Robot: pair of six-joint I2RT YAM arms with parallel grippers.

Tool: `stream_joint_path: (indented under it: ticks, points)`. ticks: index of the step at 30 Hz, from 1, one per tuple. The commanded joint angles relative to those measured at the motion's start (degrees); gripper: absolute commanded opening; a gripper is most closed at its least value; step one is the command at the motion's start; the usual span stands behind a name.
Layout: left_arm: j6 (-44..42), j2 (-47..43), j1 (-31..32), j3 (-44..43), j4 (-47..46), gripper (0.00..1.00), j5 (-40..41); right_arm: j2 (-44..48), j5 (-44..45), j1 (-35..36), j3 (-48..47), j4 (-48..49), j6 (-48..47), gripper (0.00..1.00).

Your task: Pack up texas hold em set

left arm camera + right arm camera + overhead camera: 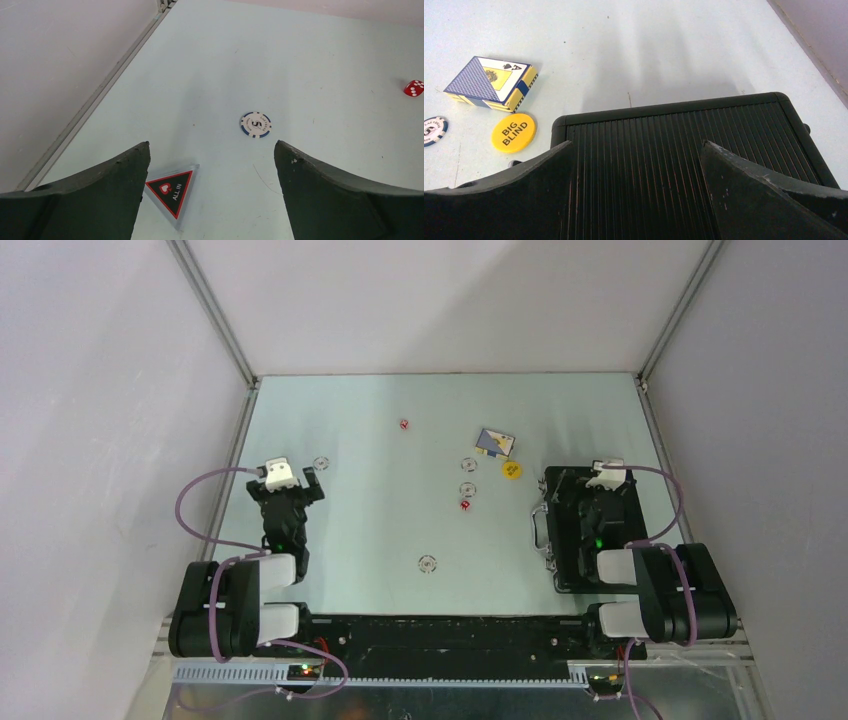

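Pale green tabletop (380, 540), white walls on 3 sides.

Black briefcase (557, 510) lies flat and closed on the right side of the table. Ribbed lid up, silver handle (537, 532) facing table centre.

Right gripper (603, 478) hangs over the far end of the case. Jaws spread wide, nothing between them. Contact with the lid cannot be told.

Right wrist view: card deck (491, 82) and yellow disc (514, 132) marked BIG BLIND lie on the table just beyond the case's far left corner. They are close together but not touching.

Left gripper (211, 145) sits low over the left side of the table, jaws wide apart, empty.

- Triangular piece (171, 191), black and red, marked ALL IN, lies flat just beside the finger on the left of that view.
- Poker chip (256, 124), marked 5, lies ahead of the fingers.
- 1 red die (414, 88) shows at the right edge of that view.

Top view: 3 more chips (467, 488) are scattered mid-table, with a second die (465, 505) just beside 1 of them.
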State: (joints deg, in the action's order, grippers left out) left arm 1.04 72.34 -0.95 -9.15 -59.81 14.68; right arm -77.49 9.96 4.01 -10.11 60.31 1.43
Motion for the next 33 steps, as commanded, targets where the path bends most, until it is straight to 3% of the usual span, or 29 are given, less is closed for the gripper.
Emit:
stream_joint_path:
  ticks: [1, 15, 19, 28, 33]
  points:
    - [-0.5, -0.2, -0.5, -1.6, -1.6, 0.98, -0.4, -0.3, -1.1, -1.3, -2.2, -0.5, 0.4, 1.00]
    - [-0.2, -1.9, -0.5, -1.5, -0.2, 0.98, 0.6, -0.2, -5.3, -3.5, -3.9, -4.0, 2.1, 1.00]
    - [0.8, -7.2, 0.0, -0.2, 1.2, 0.98, 3.9, 2.4, -6.1, -3.5, -6.9, -11.1, 1.8, 1.00]
    - [4.9, -17.2, 3.1, -8.7, 22.5, 0.98, 9.9, 11.6, 4.1, 0.3, -12.1, -25.0, 1.5, 1.00]
    - [12.9, -23.2, 3.5, -11.3, 26.1, 0.98, 8.5, 17.8, 9.1, 1.8, -16.1, -33.3, 11.4, 1.00]
